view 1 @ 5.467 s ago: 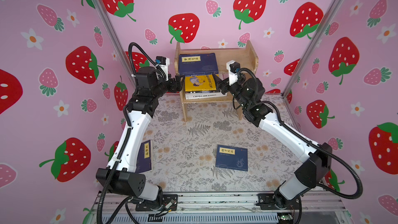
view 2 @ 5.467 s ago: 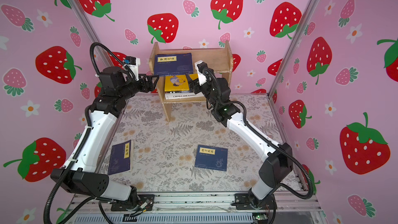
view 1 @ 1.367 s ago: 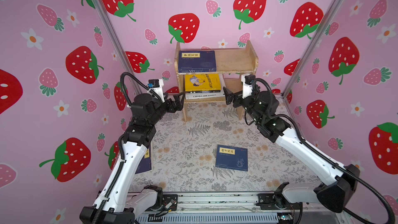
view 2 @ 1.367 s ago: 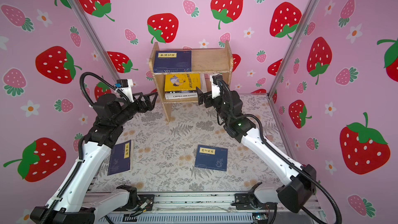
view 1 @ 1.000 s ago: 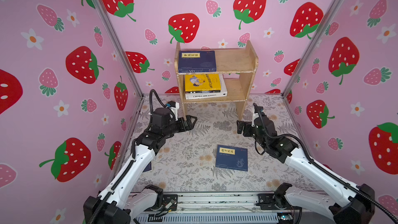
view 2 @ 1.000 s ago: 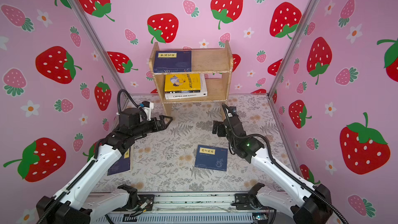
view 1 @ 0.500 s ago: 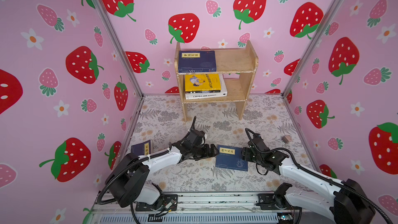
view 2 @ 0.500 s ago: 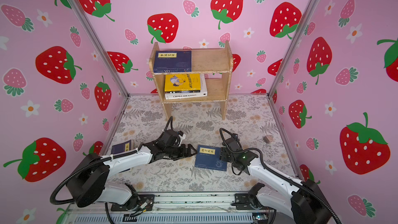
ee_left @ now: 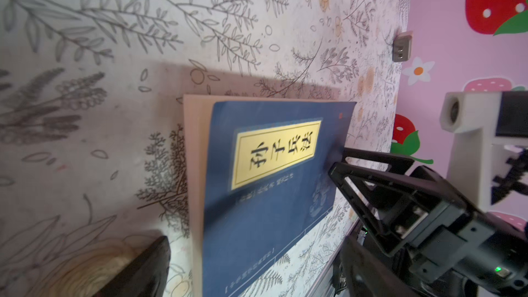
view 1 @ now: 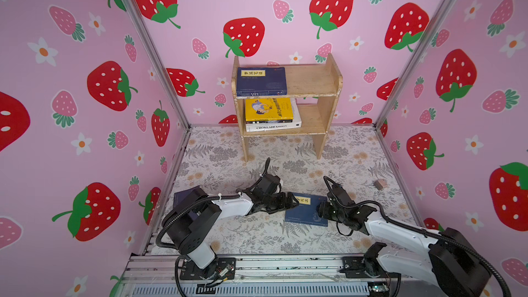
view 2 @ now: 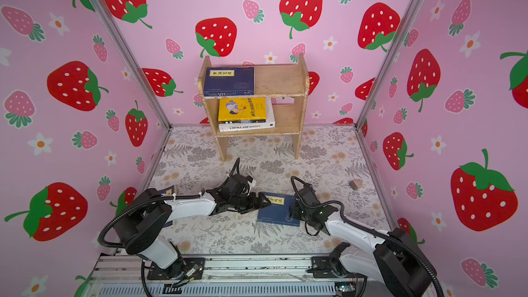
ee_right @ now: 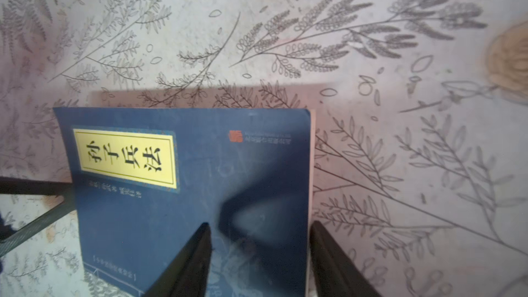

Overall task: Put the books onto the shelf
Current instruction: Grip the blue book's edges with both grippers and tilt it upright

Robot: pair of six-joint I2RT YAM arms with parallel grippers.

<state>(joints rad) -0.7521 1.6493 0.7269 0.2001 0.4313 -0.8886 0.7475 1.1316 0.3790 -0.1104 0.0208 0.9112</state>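
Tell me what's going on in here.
Both arms are down on the floral mat at one navy book lying flat. The right gripper straddles its edge, one finger on the cover; the left gripper sits open at the opposite side. Nothing is lifted yet. The shelf already holds other books.

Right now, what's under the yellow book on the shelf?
A thin dark book, then a thick white book at the bottom. Only their edges show; the yellow book covers most of their fronts.
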